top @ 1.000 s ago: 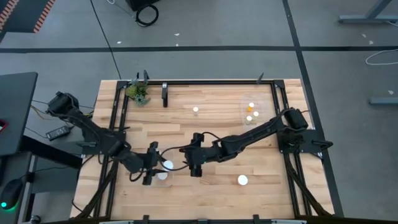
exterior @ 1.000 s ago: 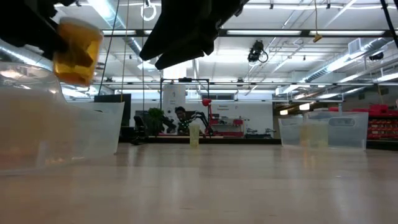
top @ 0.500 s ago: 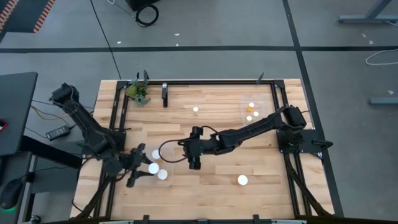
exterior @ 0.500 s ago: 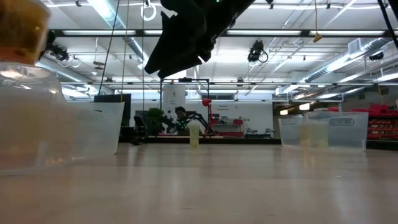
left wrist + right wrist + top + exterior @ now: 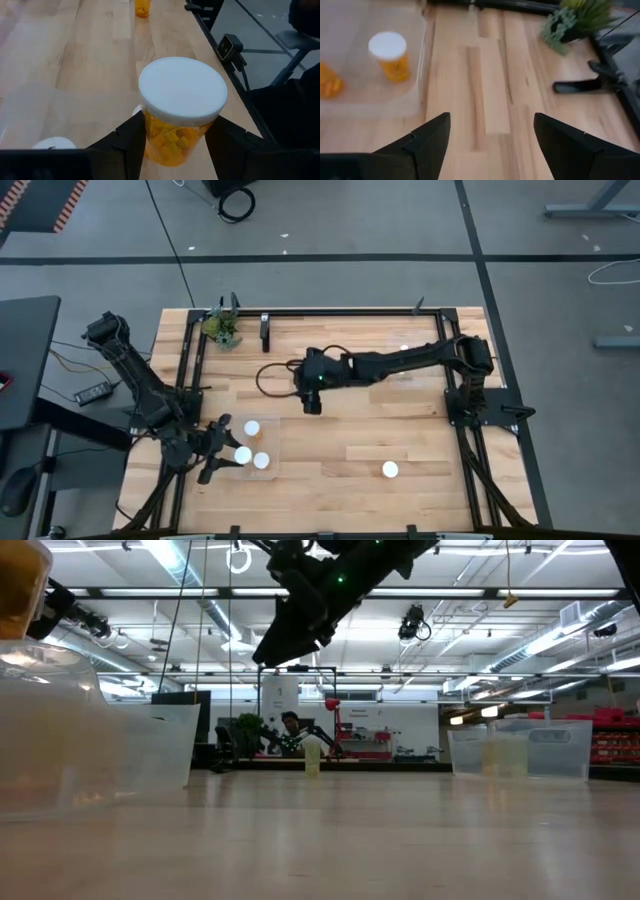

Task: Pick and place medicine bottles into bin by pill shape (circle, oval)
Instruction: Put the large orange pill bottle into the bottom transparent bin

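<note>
Left gripper (image 5: 225,458) at table's front-left edge, pinching amber medicine bottle (image 5: 179,112) with white cap between both fingers, over clear bin (image 5: 60,730). Two white-capped bottles (image 5: 252,427) nearby in same bin area. Right gripper (image 5: 311,402) mid-table, raised, fingers (image 5: 427,137) spread, empty. Lone bottle (image 5: 390,470) front-right on wood table (image 5: 400,420). Second clear bin (image 5: 520,748) far right, holding bottle (image 5: 392,55). Green plant (image 5: 222,328) at back-left corner.

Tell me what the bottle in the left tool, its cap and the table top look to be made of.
Bottle held in the left tool: likely plastic, amber and translucent, since the yellow pills show through its wall.
Cap: probably plastic, white, opaque and matte, with a smooth flat top.
Table top: wood, light with a slight sheen; long grain lines and board seams show.
</note>
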